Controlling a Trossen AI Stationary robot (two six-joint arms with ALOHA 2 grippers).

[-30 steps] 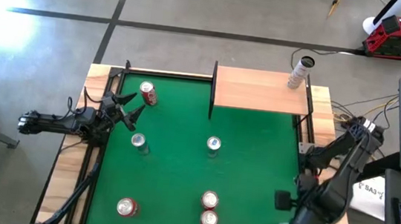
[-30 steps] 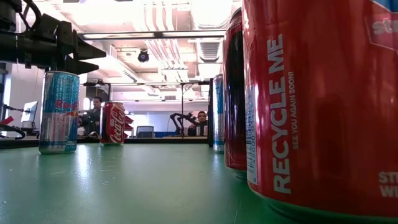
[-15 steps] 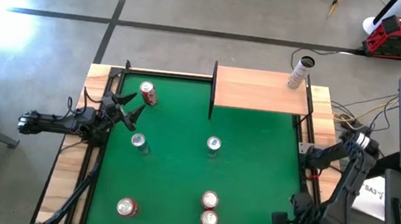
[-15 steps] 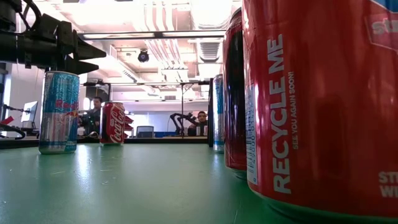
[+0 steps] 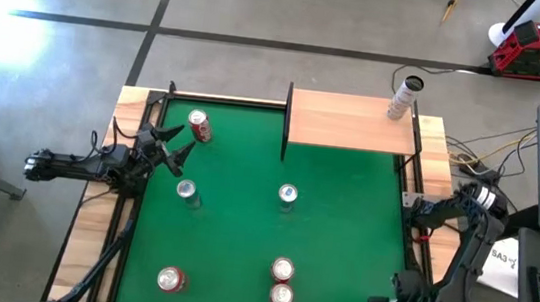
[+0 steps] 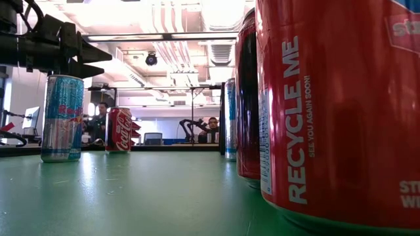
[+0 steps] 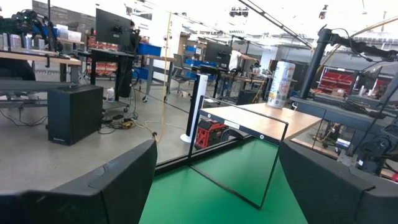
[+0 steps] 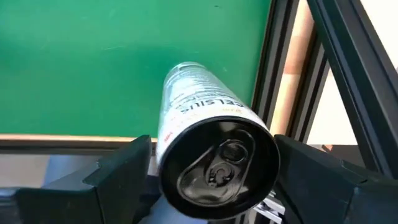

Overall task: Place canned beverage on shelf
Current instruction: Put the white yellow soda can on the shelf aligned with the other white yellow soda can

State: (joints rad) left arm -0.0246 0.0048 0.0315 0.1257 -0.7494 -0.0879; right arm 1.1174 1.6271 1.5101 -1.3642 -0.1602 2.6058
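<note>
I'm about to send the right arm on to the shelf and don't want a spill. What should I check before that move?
1. White can sits between the right gripper's fingers: ok.
2. Can upright: ok, its top faces the wrist camera.
3. Bare board on the shelf: ok.
4. Tall can already on the shelf stands at its far right corner, clear of the middle: ok.
5. Left gripper open, empty, at the table's left edge: ok.
6. Blue can mid-felt looks left of a straight line to the shelf: ok.
</note>
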